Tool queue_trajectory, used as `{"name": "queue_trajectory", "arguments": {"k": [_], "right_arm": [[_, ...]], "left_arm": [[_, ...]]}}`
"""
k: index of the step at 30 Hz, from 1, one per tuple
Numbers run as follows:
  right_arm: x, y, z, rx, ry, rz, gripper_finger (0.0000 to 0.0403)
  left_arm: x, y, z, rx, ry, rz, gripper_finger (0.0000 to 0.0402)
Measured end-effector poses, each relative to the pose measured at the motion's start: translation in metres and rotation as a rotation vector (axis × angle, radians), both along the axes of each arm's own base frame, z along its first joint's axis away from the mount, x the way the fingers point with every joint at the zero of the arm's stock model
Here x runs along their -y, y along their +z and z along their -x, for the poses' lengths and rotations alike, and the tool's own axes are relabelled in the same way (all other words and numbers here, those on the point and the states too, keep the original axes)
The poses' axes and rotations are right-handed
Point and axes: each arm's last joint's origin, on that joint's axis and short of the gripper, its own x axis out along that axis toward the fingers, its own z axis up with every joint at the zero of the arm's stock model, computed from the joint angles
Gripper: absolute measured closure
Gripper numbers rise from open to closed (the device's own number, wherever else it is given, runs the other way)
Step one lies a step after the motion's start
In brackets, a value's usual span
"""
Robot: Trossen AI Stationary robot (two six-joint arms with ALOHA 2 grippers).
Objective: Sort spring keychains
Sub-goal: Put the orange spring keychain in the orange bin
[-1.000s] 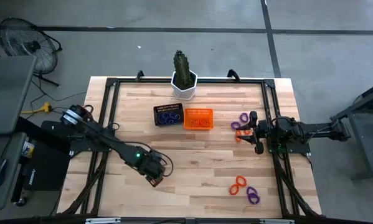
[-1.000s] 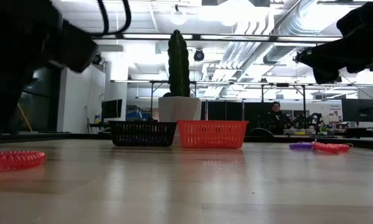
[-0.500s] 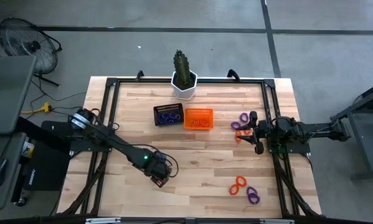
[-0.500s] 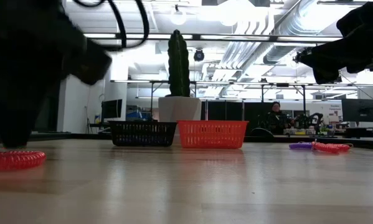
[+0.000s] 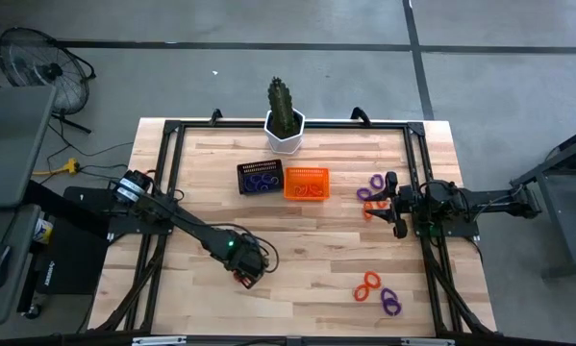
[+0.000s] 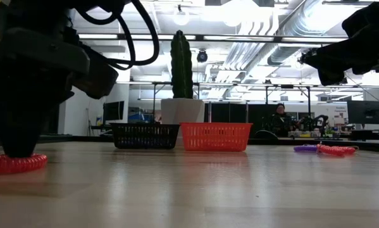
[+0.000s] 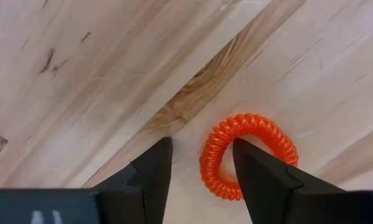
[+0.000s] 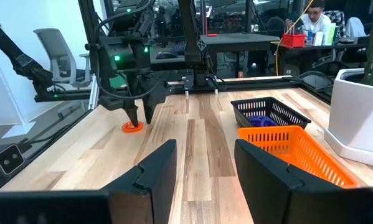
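On the pale wooden plank desk (image 5: 297, 250), a white pot holding a tall green cactus (image 5: 285, 119) stands at the far edge, with a black mesh basket (image 5: 260, 177) containing purple coils and an orange mesh basket (image 5: 306, 183) side by side just in front of it. The left gripper (image 7: 198, 163) is low over the desk's left-front part, its jaws apart and straddling one side of an orange coiled plastic spring keychain (image 7: 248, 155) lying flat on the wood, while the right gripper (image 5: 391, 204) hangs near the right edge with jaws apart beside a small cluster of purple and orange spring keychains (image 5: 371, 192). Another such orange-and-purple cluster (image 5: 378, 291) lies toward the right-front corner.
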Motion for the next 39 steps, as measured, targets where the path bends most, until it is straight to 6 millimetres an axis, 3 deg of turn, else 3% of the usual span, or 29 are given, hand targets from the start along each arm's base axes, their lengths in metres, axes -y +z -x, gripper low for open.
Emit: {"name": "queue_trajectory", "arguments": {"k": [11, 20, 25, 33, 39], "right_arm": [[0.0, 0.0, 0.0, 0.0, 0.0, 0.0, 0.0246], [0.0, 0.0, 0.0, -0.001, 0.0, 0.0, 0.0246], [0.0, 0.0, 0.0, 0.0, 0.0, 0.0, 0.0245], [0.0, 0.0, 0.0, 0.0, 0.0, 0.0, 0.0244], [0.0, 0.0, 0.0, 0.0, 0.0, 0.0, 0.0246]], "left_arm": [[0.0, -0.001, 0.001, -0.007, -0.029, -0.003, 0.032], [0.002, 0.005, -0.003, -0.004, -0.063, -0.011, 0.0365], [0.005, 0.018, -0.011, 0.02, -0.103, -0.056, 0.0367], [0.011, 0.058, -0.032, 0.163, -0.172, -0.13, 0.0366], [0.004, 0.091, -0.052, 0.285, -0.201, -0.209, 0.0366]]}}
